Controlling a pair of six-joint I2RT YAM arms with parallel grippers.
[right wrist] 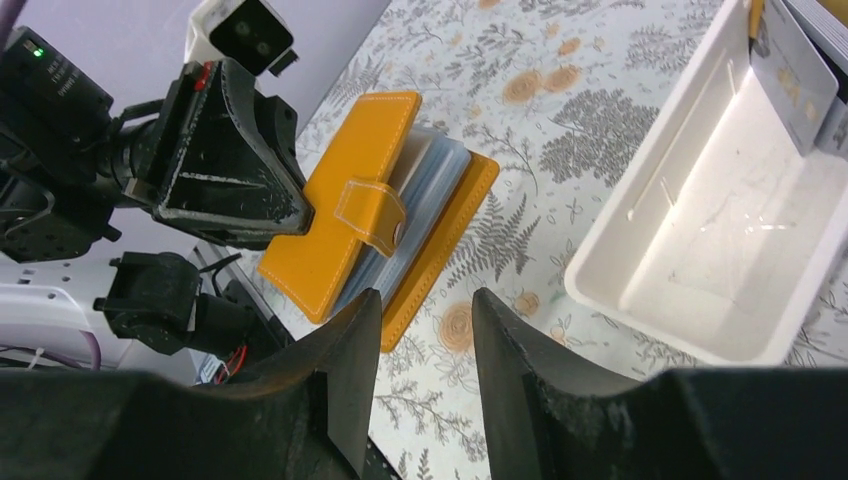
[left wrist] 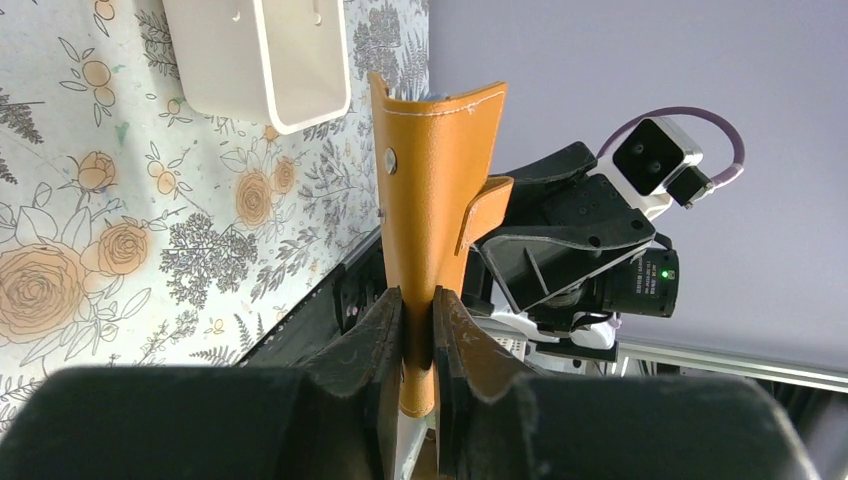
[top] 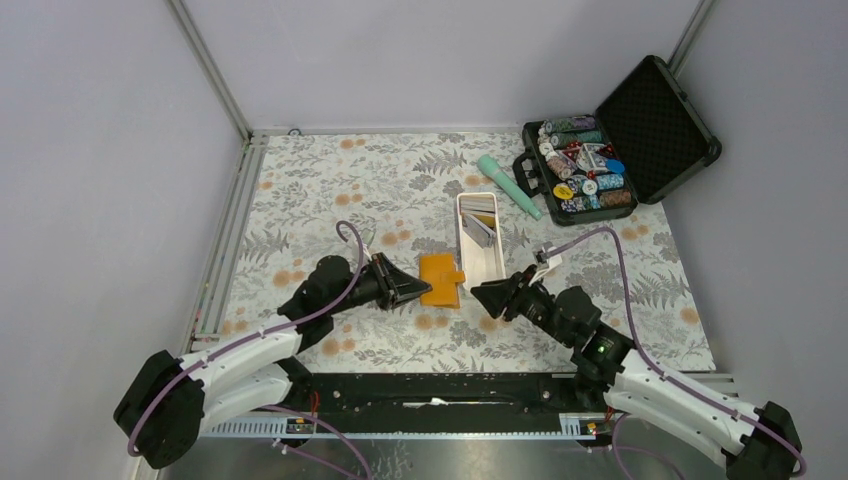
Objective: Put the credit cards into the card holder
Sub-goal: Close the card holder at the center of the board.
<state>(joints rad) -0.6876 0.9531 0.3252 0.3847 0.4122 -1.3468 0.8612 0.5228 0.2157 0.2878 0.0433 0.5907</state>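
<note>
My left claw (left wrist: 418, 310) is clamped on the cover edge of the orange card holder (right wrist: 345, 215). The holder is held up above the floral desk (top: 330, 190) beside the white tray (right wrist: 655, 160), its cover partly lifted. My right claw (right wrist: 425, 310) hovers just short of its snap tab (right wrist: 372, 212), fingers apart and empty. The credit cards (right wrist: 795, 75) stand at the tray's far end. I judge the step to be opening the holder. Next, the right claw needs to lift one card and slide it into a blue pocket.
</note>
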